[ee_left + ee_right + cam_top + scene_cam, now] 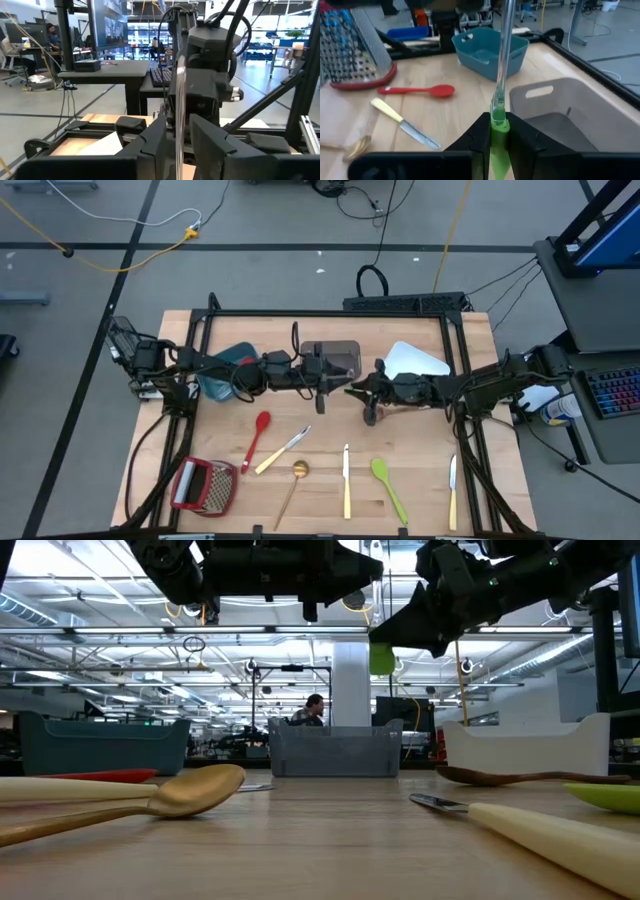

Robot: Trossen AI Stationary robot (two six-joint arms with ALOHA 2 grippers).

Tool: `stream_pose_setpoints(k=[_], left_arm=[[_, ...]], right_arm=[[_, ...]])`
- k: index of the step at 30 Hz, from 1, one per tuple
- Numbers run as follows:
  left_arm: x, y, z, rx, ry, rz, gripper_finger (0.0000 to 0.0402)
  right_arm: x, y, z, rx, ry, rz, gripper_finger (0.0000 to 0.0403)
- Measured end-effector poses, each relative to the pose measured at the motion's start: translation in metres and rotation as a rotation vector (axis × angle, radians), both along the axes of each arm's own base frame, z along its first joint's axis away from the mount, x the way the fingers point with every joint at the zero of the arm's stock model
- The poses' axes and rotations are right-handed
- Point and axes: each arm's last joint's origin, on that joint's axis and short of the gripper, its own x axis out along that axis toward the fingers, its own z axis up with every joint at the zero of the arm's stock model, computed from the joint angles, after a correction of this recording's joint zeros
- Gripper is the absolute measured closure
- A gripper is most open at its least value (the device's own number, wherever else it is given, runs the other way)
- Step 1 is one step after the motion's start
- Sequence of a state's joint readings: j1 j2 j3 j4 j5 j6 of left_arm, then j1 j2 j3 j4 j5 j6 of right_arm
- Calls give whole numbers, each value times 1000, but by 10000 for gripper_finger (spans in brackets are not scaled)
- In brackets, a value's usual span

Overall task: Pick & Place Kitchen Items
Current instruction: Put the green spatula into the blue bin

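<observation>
While the right jaws pinch it and the left close around it, the green-handled utensil (499, 120) spans them.

Both arms meet above the desk (420, 470) centre, crowding the space over the grey bin (335, 356). Below them, cutlery lies between the red spoon (257, 437) and the green spatula (388, 487). A grater (204, 485) blocks the left front corner.

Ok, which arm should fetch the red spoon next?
Left, probably. The red spoon lies on the left gripper's side of the table, while the right gripper is shut on a green-handled utensil.
</observation>
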State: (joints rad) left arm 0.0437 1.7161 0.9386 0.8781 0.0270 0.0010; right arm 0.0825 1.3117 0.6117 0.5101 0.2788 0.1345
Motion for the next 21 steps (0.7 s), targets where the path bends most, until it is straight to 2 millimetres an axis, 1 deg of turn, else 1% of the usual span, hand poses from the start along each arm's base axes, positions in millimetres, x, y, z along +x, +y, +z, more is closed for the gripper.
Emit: stream_pose_setpoints(k=[2, 4, 6, 10, 12, 16, 21], left_arm=[[0, 0, 0, 0, 0, 1, 342], [0, 0, 0, 7, 0, 2, 374], [0, 0, 0, 14, 0, 0, 391], [0, 0, 0, -12, 0, -2, 387], [0, 0, -1, -14, 8, 1, 394], [0, 0, -5, -39, 53, 1, 393], [0, 0, -15, -80, 148, 3, 396]], right_arm=[[0, -1, 0, -8, 1, 11, 364], [0, -2, 0, -9, 3, 13, 364], [0, -2, 0, -10, 4, 15, 364], [0, -2, 0, -16, 7, 17, 359], [0, -2, 0, -20, 10, 19, 348], [-1, -2, -3, -22, 39, 18, 314], [-1, -2, -5, 5, 57, 9, 264]])
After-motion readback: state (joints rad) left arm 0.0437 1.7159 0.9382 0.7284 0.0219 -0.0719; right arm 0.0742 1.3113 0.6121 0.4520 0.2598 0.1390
